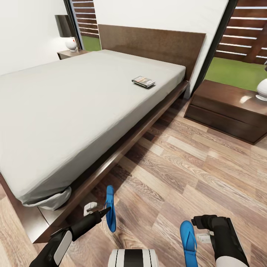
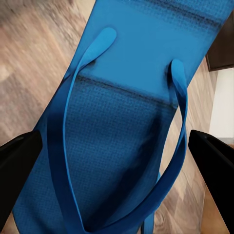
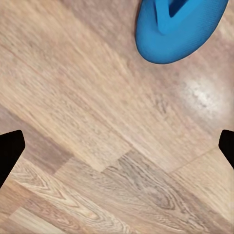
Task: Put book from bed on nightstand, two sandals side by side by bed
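Note:
The book (image 1: 143, 81) lies flat on the off-white mattress of the bed (image 1: 74, 111), near its right edge toward the headboard. One blue sandal (image 1: 110, 209) stands on its edge just off the floor beside the bed frame, and my left gripper (image 1: 99, 213) is shut across its width. In the left wrist view, that sandal's sole and straps (image 2: 122, 122) span from one finger (image 2: 17, 170) to the other. A second sandal (image 1: 188, 237) lies flat on the planks. My right gripper (image 1: 203, 230) hovers open just right of it, with the sandal's rounded end (image 3: 178, 29) beyond the fingers.
A dark nightstand (image 1: 230, 107) with a white lamp (image 1: 262, 89) stands right of the bed. Another nightstand (image 1: 70, 54) with a lamp sits at the far left corner. Wood-plank floor (image 1: 193, 163) stretches between the bed and the near nightstand. Tall windows flank the headboard.

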Controlling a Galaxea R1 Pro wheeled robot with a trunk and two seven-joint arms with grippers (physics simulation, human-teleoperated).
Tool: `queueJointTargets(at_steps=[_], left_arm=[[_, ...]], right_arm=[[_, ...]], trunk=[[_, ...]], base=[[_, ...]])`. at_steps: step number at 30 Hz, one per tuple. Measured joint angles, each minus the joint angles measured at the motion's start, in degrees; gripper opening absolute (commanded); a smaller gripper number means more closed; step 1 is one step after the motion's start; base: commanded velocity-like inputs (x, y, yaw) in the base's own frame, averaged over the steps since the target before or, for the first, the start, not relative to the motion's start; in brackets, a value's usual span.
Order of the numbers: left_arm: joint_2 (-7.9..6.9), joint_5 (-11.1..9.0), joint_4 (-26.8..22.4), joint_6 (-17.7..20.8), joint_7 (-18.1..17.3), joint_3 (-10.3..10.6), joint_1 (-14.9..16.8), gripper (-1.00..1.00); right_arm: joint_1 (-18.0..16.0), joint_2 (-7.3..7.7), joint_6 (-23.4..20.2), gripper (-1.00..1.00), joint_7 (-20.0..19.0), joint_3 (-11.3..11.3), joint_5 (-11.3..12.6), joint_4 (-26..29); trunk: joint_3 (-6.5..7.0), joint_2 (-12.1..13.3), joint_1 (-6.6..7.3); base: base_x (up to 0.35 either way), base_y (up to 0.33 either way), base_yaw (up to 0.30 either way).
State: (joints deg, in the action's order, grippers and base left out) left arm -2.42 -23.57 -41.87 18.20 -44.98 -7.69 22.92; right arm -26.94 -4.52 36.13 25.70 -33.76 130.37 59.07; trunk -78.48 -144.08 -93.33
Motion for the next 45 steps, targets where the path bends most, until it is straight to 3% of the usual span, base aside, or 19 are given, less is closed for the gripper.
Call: queueJointTargets(at_steps=[45], left_arm=[[0.04,0.00,0.02,-0.06,0.00,0.01,0.00,-1.00]], right_arm=[[0.00,0.00,0.14,1.00,0.16,0.00,0.00,-0.02]], trunk=[[0.00,0.00,0.00]], base=[[0.000,0.019,0.000]])
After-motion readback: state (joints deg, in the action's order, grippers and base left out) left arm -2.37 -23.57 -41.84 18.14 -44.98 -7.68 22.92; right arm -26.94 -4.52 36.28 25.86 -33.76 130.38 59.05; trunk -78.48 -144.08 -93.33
